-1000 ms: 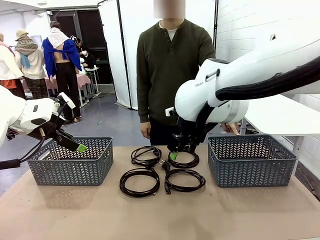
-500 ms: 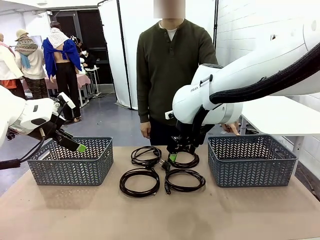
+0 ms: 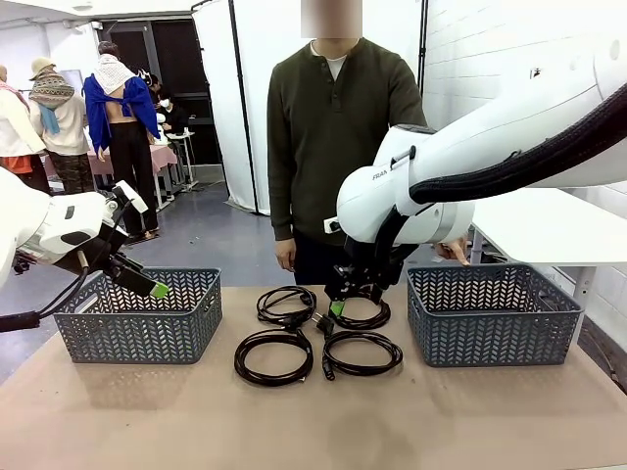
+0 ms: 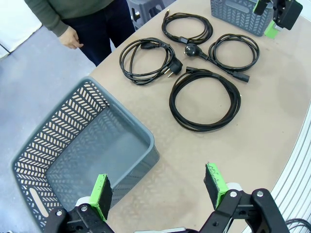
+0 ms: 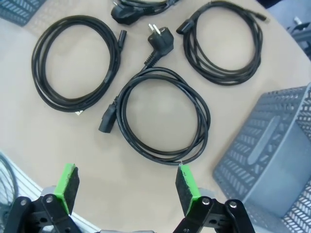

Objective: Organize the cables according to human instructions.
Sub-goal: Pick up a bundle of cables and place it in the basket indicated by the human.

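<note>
Four thin black coiled cables (image 3: 294,318) are laid out for sorting. The right tool (image 5: 125,180), jaws apart, is poised above them for grasping; the left tool (image 4: 158,187), likewise apart, is held clear.

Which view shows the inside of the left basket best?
The left wrist view: it looks down into the left basket, showing its floor and inner walls. The front view gives its outer lattice wall from the side. The right wrist view catches a corner of a grey basket at its top left edge, probably this one.
</note>
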You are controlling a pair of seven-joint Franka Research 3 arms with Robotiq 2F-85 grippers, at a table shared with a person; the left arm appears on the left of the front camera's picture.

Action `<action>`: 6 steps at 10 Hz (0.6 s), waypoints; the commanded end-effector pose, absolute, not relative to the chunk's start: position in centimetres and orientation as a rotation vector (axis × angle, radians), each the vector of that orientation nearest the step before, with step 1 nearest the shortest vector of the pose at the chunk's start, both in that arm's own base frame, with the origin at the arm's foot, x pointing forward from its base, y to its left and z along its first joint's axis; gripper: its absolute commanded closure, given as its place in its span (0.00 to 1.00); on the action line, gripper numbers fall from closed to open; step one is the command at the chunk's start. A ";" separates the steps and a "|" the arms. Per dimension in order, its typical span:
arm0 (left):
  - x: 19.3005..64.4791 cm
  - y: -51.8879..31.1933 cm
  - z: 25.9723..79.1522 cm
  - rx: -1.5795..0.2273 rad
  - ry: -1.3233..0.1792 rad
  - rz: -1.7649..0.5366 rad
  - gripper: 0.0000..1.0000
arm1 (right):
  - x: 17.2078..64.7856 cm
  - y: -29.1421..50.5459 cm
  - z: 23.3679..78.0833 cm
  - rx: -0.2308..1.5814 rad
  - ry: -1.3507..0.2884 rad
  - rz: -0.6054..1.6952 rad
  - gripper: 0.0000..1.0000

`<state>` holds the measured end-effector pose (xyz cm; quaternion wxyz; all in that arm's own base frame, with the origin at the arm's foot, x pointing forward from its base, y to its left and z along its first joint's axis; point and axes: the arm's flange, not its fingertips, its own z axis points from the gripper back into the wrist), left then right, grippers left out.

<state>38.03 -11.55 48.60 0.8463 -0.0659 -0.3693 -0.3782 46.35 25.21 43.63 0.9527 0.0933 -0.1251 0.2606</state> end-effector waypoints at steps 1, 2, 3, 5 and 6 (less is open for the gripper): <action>38.1 -11.5 48.5 -0.143 -0.780 -0.781 0.00 | 47.5 27.1 42.7 0.178 -0.216 0.431 0.00; 38.1 -11.5 48.5 -0.143 -0.780 -0.781 0.00 | 47.8 27.5 42.3 0.179 -0.203 0.398 0.00; 38.1 -11.5 48.5 -0.143 -0.780 -0.781 0.00 | 48.0 27.8 41.7 0.176 -0.191 0.370 0.00; 38.1 -11.5 48.5 -0.143 -0.780 -0.781 0.00 | 48.5 28.7 40.1 0.149 -0.185 0.328 0.00; 38.1 -11.5 48.5 -0.143 -0.780 -0.781 0.00 | 48.7 29.0 39.1 0.131 -0.184 0.305 0.00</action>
